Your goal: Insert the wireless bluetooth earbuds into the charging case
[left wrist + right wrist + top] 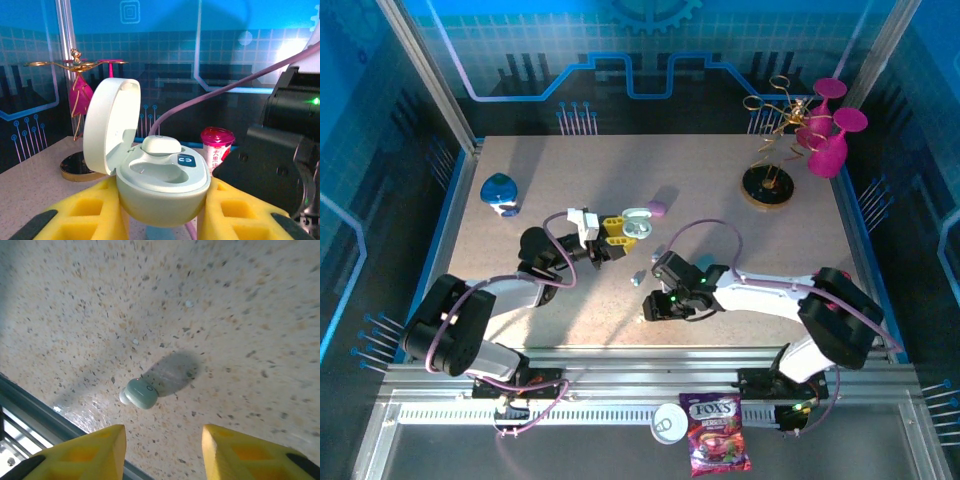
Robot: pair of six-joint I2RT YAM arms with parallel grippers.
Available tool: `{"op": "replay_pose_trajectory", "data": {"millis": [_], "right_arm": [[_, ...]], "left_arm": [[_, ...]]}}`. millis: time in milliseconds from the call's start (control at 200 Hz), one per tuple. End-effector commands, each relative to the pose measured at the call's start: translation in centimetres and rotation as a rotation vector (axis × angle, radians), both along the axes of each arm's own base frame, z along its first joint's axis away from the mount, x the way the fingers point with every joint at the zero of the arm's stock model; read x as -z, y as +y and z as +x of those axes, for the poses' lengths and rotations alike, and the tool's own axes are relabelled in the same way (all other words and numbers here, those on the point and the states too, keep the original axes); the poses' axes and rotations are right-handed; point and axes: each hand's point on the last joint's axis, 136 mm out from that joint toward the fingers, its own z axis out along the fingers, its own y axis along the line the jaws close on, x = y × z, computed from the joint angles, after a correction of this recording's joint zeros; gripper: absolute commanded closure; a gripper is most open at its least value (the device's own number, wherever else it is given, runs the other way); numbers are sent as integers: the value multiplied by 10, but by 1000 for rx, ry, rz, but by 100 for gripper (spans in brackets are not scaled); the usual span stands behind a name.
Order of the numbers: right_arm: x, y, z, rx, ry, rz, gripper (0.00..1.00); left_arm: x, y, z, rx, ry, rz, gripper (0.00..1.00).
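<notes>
nearest, outside the table's near rail (620, 352), lie a fox's candy bag (718, 432) and a white-lidded cup (670, 422). just inside that rail the right gripper (650, 308) hangs low with its yellow fingers (85, 455) apart and nothing between them. the right wrist view shows a loose earbud (140, 392), pale grey-green, lying on the speckled table beyond the fingertips, with the rail close at its near left and open tabletop on its other sides. from above, a tiny pale piece (637, 277) lies between the two grippers; whether it is that same earbud i cannot tell.

further in, the left gripper (623, 231) is clamped on the open charging case (638, 228). the left wrist view gives the inside: lid up, one seated earbud (161, 145) in the far well, the near well bare. it also shows a pink-lidded cup (217, 149) beyond the case.

a purple case (656, 208) sits just beyond the held case, a blue-lidded cup (500, 190) far left by the edge, and a gold wire stand (768, 185) with pink glasses (830, 130) far right. the middle far tabletop is open.
</notes>
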Motion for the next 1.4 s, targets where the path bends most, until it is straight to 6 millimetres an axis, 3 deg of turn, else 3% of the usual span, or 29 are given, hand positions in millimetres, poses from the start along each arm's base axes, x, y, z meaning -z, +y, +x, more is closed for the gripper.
{"op": "replay_pose_trajectory", "data": {"millis": [0, 190, 235, 585, 690, 885, 981, 1006, 1396], "right_arm": [[-4, 22, 6, -31, -3, 46, 57], [13, 28, 6, -71, 49, 35, 60], [6, 36, 10, -73, 46, 53, 61], [-7, 33, -6, -52, 77, 68, 60], [4, 27, -17, -49, 111, 36, 60], [5, 37, -23, -75, 137, 58, 60], [15, 35, -27, -86, 165, 39, 59], [6, 44, -22, -89, 151, 61, 59], [13, 43, -12, -73, 138, 23, 54]], "left_arm": [[-16, 5, -8, 15, -59, -21, 81], [-19, 8, -12, 5, -65, -26, 81], [-18, 9, -12, 2, -62, -26, 81], [-19, 9, -9, -6, -62, -16, 81], [-20, 9, -8, -6, -66, -17, 81], [-20, 9, -9, -7, -64, -17, 81], [-20, 10, -8, -10, -66, -16, 81], [-20, 10, -8, -9, -65, -16, 81], [-18, 11, -8, -14, -65, -15, 81]]}}
